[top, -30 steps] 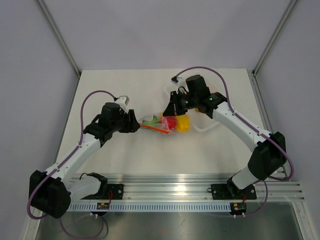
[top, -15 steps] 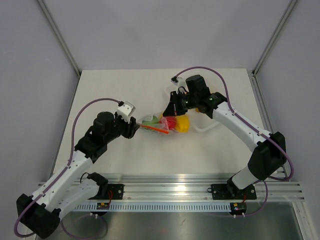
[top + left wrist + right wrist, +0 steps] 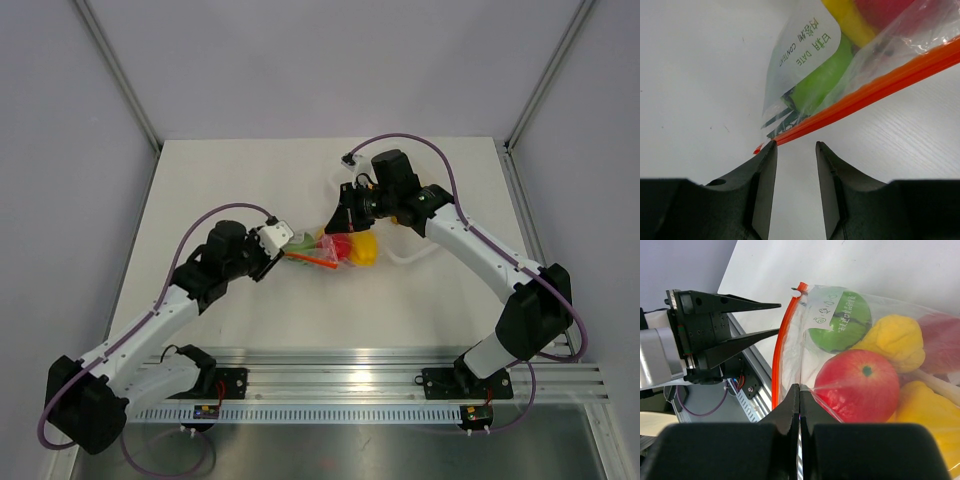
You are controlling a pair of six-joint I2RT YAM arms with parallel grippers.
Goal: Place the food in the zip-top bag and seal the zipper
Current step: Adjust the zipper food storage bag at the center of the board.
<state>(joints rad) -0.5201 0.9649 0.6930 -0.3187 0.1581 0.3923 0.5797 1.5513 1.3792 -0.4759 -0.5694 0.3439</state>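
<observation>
My left arm reaches in low over the table (image 3: 250, 180), bent at the elbow. The left gripper (image 3: 796, 145) is flat and its jaws are a little way apart with nothing between them. The near end of the zipper (image 3: 880, 82) sits right at its tips, by the left finger (image 3: 765, 170).

My right arm bends over from the far side. The right gripper (image 3: 799, 387) is pinched tight on the bag (image 3: 850, 300), with the zipper just to its left. I can't tell if the strip is in the pinch too.

The bag is thin, clear and crinkly, with a white label (image 3: 807, 42). The zipper is a stiff, straight orange strip. The food (image 3: 892, 370) is inside, smooth and shiny: a round green fruit (image 3: 840, 322), a red fruit (image 3: 860, 377) and lumpy yellow bits.

A second ago my left gripper was further back from the bag and its jaws were wider. The right gripper and the bag have not moved.
</observation>
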